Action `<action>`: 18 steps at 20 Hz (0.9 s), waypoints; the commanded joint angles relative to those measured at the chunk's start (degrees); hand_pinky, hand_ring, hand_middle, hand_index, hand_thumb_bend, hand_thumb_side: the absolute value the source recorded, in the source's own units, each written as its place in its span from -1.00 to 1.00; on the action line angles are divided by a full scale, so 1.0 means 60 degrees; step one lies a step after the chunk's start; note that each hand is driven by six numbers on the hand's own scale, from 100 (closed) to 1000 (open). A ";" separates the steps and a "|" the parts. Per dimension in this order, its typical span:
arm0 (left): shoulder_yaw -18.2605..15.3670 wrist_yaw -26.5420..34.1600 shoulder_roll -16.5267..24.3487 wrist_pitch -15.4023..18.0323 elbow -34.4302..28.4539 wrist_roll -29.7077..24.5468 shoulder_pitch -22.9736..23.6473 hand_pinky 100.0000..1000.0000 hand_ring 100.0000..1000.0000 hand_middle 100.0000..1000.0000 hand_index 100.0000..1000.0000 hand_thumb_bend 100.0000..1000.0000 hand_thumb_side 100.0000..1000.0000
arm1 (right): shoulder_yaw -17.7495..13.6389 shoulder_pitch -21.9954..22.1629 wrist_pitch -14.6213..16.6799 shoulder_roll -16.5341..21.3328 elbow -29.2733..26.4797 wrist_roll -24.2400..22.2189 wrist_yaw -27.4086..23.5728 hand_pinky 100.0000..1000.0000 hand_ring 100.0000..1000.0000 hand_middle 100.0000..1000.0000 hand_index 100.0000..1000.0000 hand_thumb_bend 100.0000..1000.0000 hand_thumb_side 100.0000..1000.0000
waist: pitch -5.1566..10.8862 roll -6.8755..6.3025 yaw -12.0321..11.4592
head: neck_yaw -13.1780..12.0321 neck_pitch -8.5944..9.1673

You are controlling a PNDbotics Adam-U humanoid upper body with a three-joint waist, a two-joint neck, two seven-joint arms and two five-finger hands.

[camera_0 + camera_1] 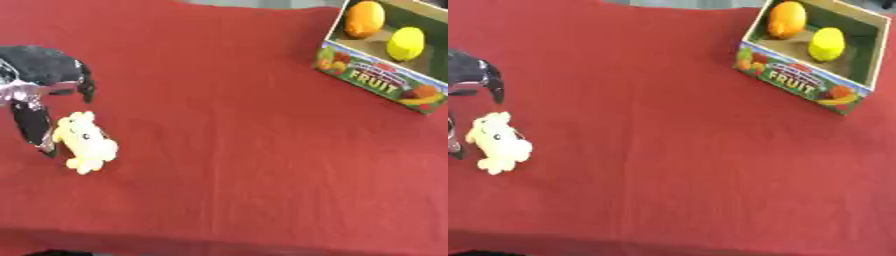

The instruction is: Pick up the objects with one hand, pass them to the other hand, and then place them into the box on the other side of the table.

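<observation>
So the small pale yellow plush toy [84, 141] is lying on the red cloth-covered surface [245, 150] way over on the robot's left side, and the cardboard box with "FRUIT" printed on its front [802, 80] sits at the far right corner. That layout pretty much forces the handover: my read is the left arm can get at the toy but the box is well apart from it, so the other arm has to finish the job. The box already holds an orange round fruit [786, 19] and a yellow one [828, 44], side by side in the tray, so this looks like one of the later items.

The black-and-silver left hand [39, 85] hangs over the toy from the upper left, palm roughly above it, with one dark finger reaching down right beside the toy's left edge and another pointing down just above it. The fingers are spread around the toy, not closed on it, so I'd call the hand released, nothing grasped yet. Looks like it's lined up to close in. The right hand doesn't show anywhere.
</observation>
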State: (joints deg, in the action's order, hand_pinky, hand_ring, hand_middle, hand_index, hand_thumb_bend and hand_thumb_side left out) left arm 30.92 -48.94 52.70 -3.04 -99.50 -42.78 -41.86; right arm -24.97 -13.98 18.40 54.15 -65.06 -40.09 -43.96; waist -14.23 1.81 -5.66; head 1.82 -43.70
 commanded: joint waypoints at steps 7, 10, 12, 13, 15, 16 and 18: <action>0.0020 0.0001 0.0055 0.0221 0.0342 0.0669 -0.0202 0.55 0.48 0.37 0.46 0.69 -0.93 | -0.0052 0.0119 0.0328 0.0264 0.0079 -0.0018 0.0146 0.73 1.00 0.22 0.70 -1.00 0.08 | 0.0084 0.0108 0.0106 | 0.0048 0.0002; -0.0050 -0.0103 -0.0043 0.0226 0.0671 0.0759 -0.0207 0.54 0.47 0.36 0.46 0.67 -0.96 | -0.0050 0.0136 0.0408 0.0211 0.0116 -0.0018 0.0180 0.73 1.00 0.22 0.70 -1.00 0.09 | 0.0016 0.0141 0.0141 | 0.0073 0.0036; -0.0095 -0.0134 -0.0107 0.0237 0.0955 0.0869 -0.0169 0.54 0.47 0.37 0.47 0.67 -0.96 | -0.0049 0.0153 0.0446 0.0174 0.0141 -0.0020 0.0217 0.73 1.00 0.22 0.70 -1.00 0.09 | -0.0018 0.0161 0.0171 | 0.0118 0.0057; -0.0110 -0.0133 -0.0128 0.0261 0.1088 0.0938 -0.0144 0.53 0.47 0.38 0.47 0.67 -0.96 | -0.0051 0.0162 0.0467 0.0161 0.0153 -0.0017 0.0232 0.73 1.00 0.22 0.70 -1.00 0.09 | -0.0030 0.0169 0.0185 | 0.0131 0.0073; -0.0111 -0.0158 -0.0135 0.0358 0.1293 0.0983 -0.0100 0.54 0.49 0.43 0.49 0.66 -0.98 | -0.0053 0.0175 0.0500 0.0149 0.0172 -0.0010 0.0255 0.74 1.00 0.22 0.70 -1.00 0.10 | -0.0055 0.0172 0.0211 | 0.0129 0.0111; -0.0116 -0.0145 -0.0132 0.0411 0.1368 0.0960 -0.0084 0.54 0.48 0.42 0.48 0.66 -0.99 | -0.0049 0.0177 0.0513 0.0149 0.0181 -0.0009 0.0270 0.74 1.00 0.22 0.70 -1.00 0.10 | -0.0065 0.0168 0.0217 | 0.0128 0.0123; -0.0130 -0.0099 -0.0099 0.0493 0.1424 0.0910 -0.0069 0.54 0.48 0.42 0.47 0.66 -1.00 | -0.0039 0.0171 0.0531 0.0142 0.0191 -0.0012 0.0300 0.74 1.00 0.22 0.70 -1.00 0.10 | -0.0083 0.0160 0.0220 | 0.0136 0.0143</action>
State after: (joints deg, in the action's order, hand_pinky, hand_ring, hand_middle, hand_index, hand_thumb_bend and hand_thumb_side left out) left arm 31.20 -49.43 50.85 -0.48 -91.03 -37.33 -41.75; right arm -24.71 -12.61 21.25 53.13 -63.82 -40.12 -42.53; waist -15.46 2.84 -4.43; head 2.50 -43.58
